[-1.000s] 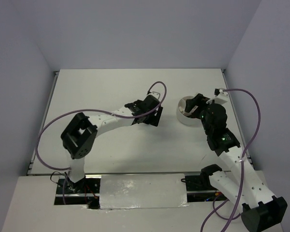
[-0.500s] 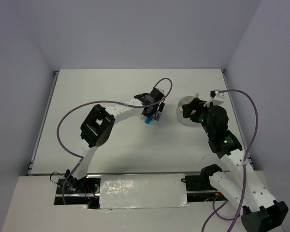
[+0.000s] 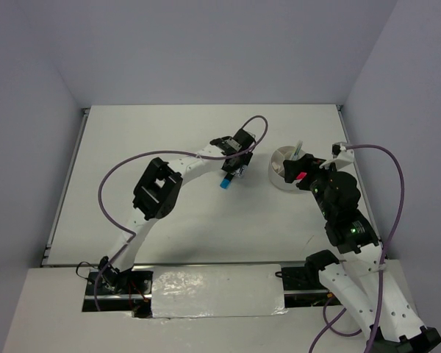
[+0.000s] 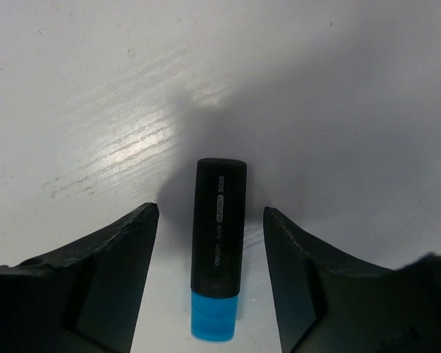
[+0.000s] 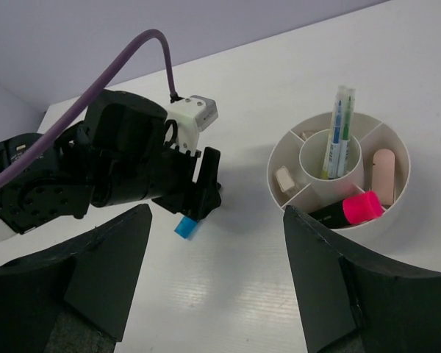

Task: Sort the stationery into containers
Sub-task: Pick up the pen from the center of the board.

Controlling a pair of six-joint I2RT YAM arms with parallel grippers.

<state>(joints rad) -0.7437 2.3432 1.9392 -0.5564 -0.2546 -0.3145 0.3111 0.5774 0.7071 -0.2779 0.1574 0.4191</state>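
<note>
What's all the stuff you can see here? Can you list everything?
flat white table: one, white, under everything
round white plastic tub with dividers: one, white, on the table's right side
thin pale yellow and greenish pens: two, standing in the tub's middle cup
pink-ended black highlighter: one, near compartment
pinkish eraser: one, right compartment
whitish eraser: one, left compartment
small pale item: one, far compartment, too small to name
blue-ended black marker: one, lying on the table between the left fingers
left gripper: one, black, open around the marker
right gripper: one, black, open, above the tub, empty
</note>
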